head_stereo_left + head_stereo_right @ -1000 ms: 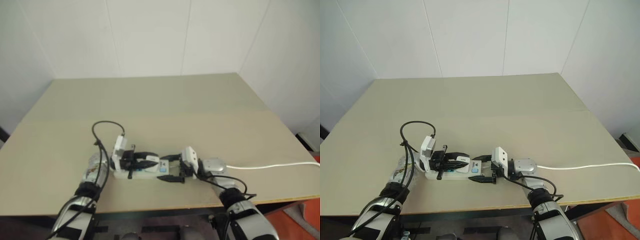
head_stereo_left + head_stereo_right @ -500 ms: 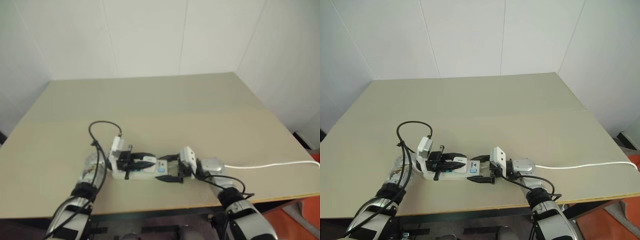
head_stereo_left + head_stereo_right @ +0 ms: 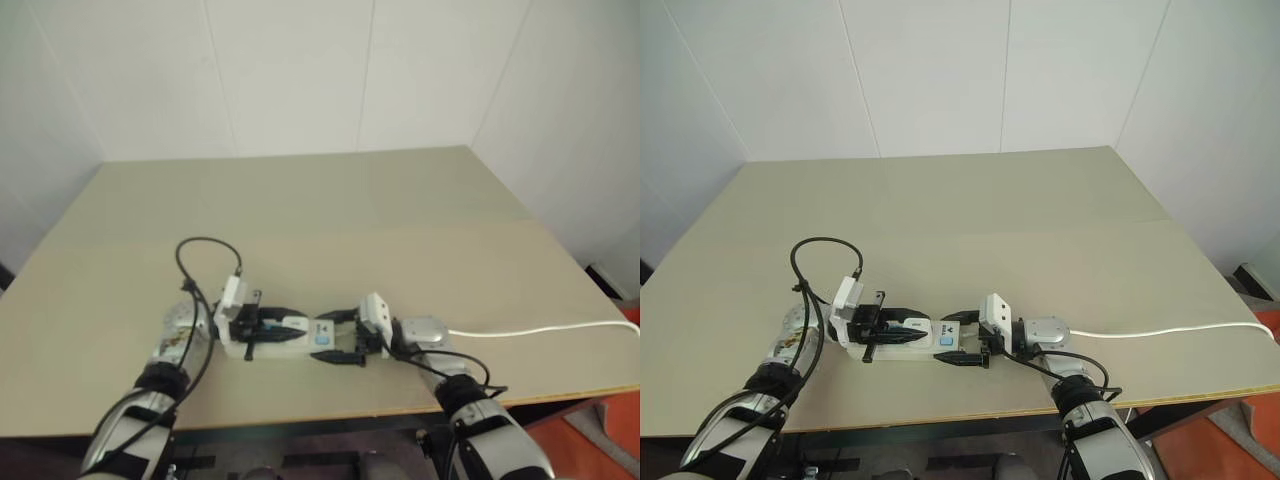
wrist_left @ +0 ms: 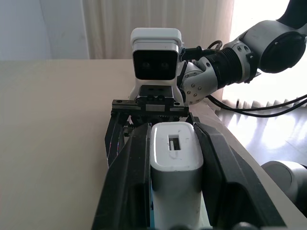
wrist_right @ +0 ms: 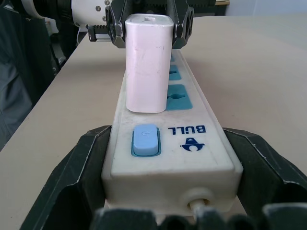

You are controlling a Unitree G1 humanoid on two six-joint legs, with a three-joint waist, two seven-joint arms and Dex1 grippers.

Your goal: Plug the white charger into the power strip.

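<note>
On the beige table (image 3: 1060,230) I'm done inserting: left gripper (image 4: 172,158) clamped on the white charger (image 5: 146,62), right gripper's (image 5: 168,158) fingers bracing the power strip's (image 5: 192,129) sides; next I'd let go of the charger.

head pair high over table (image 3: 420,200), wrist views close, facing opposite

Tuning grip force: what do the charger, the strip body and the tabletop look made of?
White charger: smooth white plastic, faint scuffs, soft sheen.
Power strip: cream-white moulded plastic, semi-gloss, blue plastic sockets and switch.
Table: matte beige board, likely laminate; its core material is unclear.
</note>
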